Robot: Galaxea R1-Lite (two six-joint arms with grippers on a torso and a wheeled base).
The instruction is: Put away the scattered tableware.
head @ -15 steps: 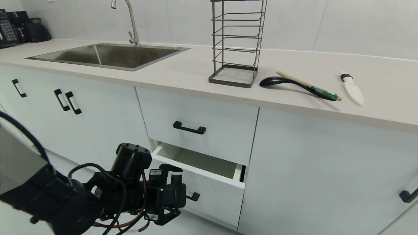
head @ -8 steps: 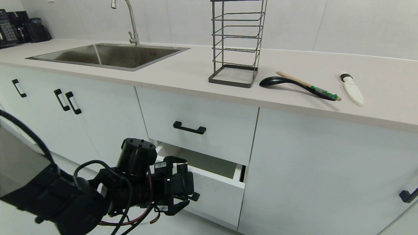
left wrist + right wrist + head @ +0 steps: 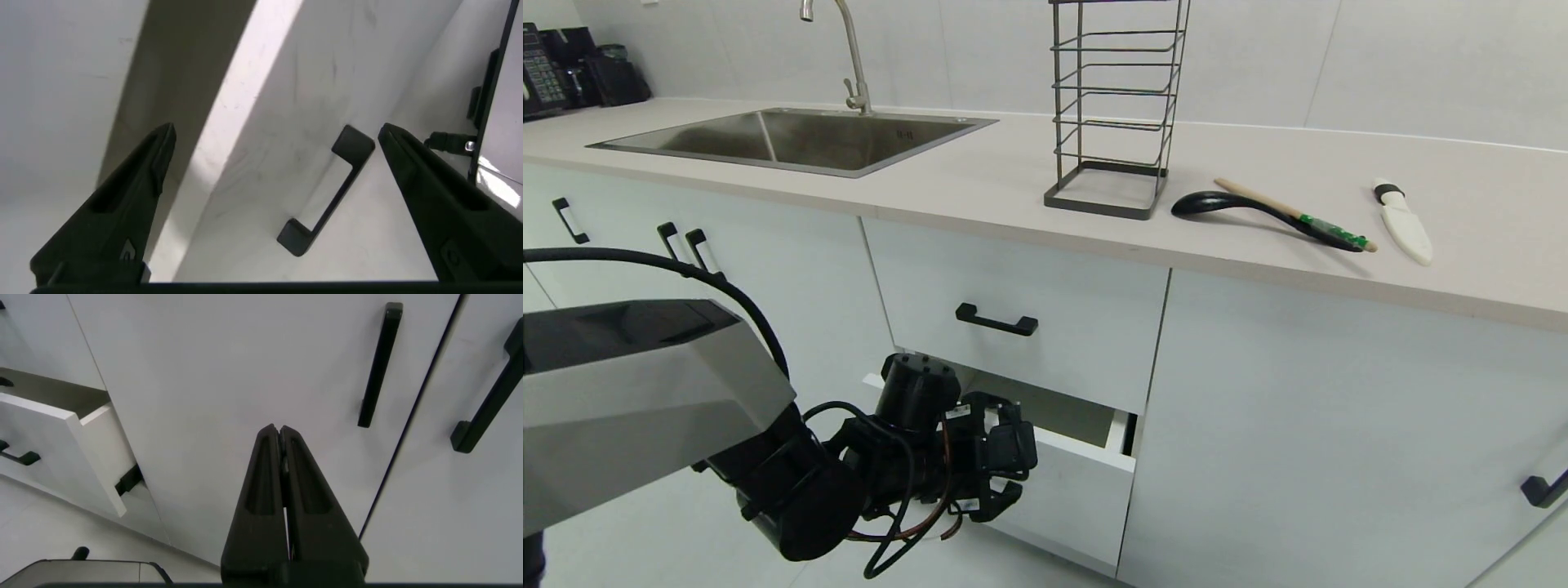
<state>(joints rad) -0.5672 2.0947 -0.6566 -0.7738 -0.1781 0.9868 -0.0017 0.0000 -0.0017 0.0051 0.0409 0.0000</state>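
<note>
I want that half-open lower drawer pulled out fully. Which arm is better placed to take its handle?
Left. The left gripper, open, faces the drawer handle, which sits between its fingers. The right gripper is shut, facing closed cabinet doors.

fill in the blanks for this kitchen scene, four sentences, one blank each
1. The left gripper, facing a drawer handle, is ___.
2. The right gripper is ___.
3. The wire rack stands on the countertop between the sink and the black ___.
4. The partly open drawer is the ___ of the two.

Missing words: open; shut; ladle; lower.
</note>
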